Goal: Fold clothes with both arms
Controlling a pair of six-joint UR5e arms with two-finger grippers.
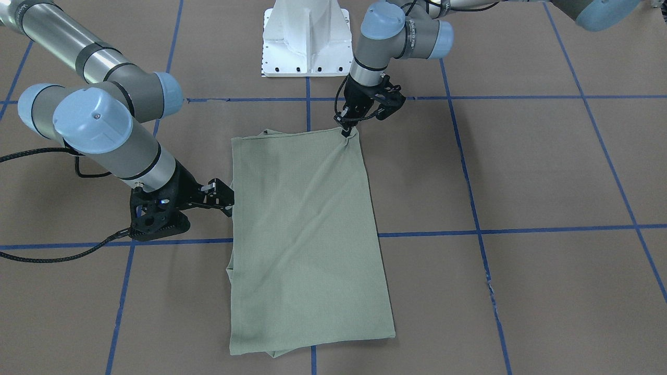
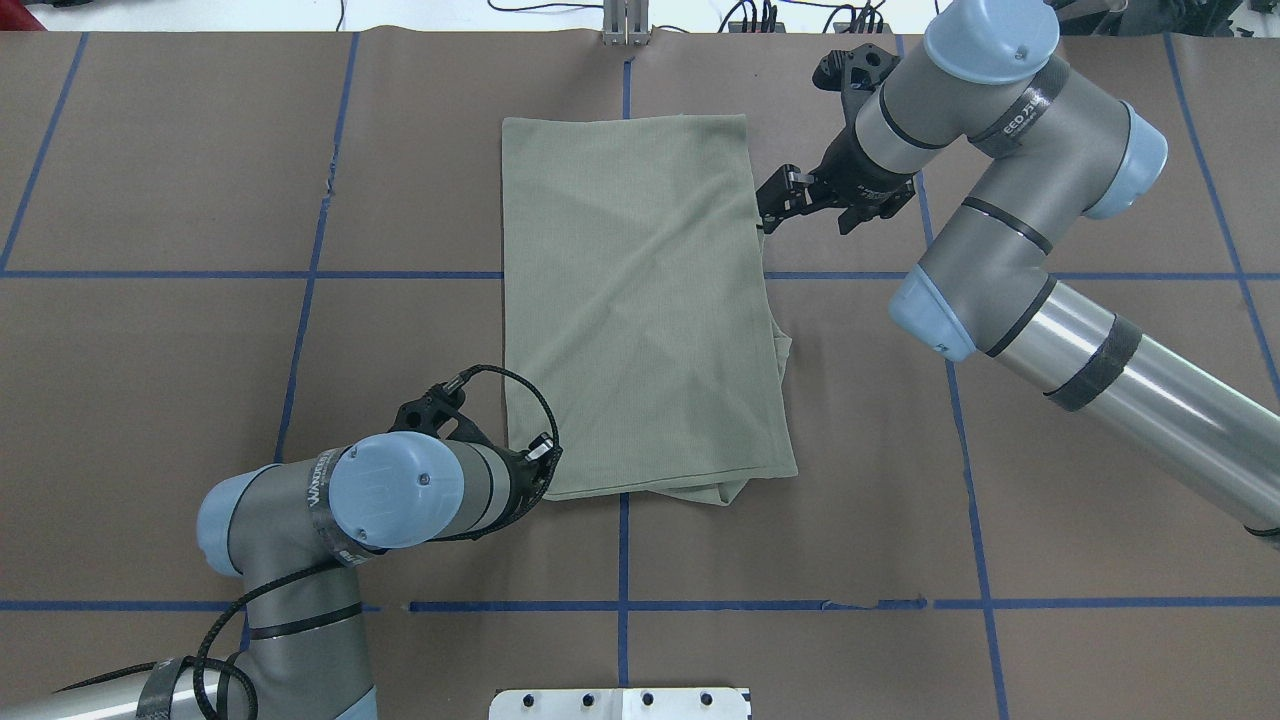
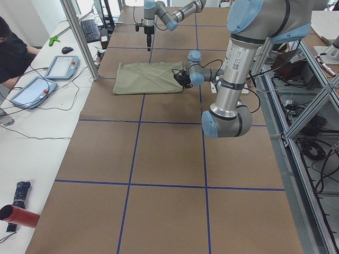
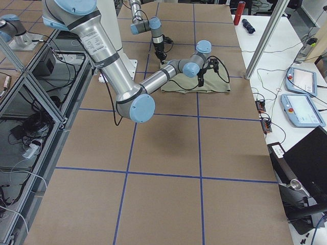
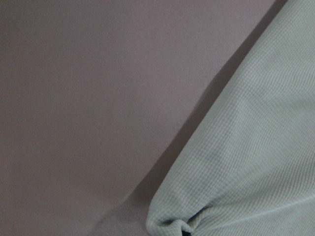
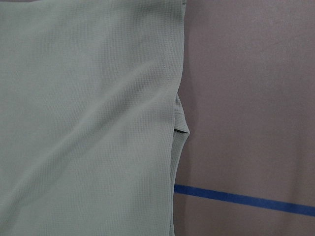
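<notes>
Shirt (image 1: 307, 234) folded lengthwise at table centre, a gripper at each side.
Overhead: my left gripper (image 1: 346, 130) pinches its 7 o'clock corner, apparently to lift. My right gripper (image 2: 768, 212) sits at the 2 o'clock edge; it is wide open.

A brown paper sheet is covering the tabletop (image 1: 547, 172), and blue tape lines (image 1: 521, 97) are crossing it in a grid of large squares. The white pedestal base (image 1: 306, 41) is standing bolted at one long edge. Across the tabletop from the pedestal base, a white bench (image 3: 32, 143) is running alongside, carrying two tablet-like control pendants (image 3: 62, 67), a keyboard (image 3: 91, 30), a mouse (image 3: 66, 50) and a red cylinder (image 3: 18, 214). An aluminium post (image 3: 79, 37) is rising between that bench and the tabletop. A person in black (image 3: 13, 53) is sitting there. Behind the pedestal base, a metal frame (image 3: 318, 90) is holding loose cables (image 3: 312, 151). Even light is falling throughout.
</notes>
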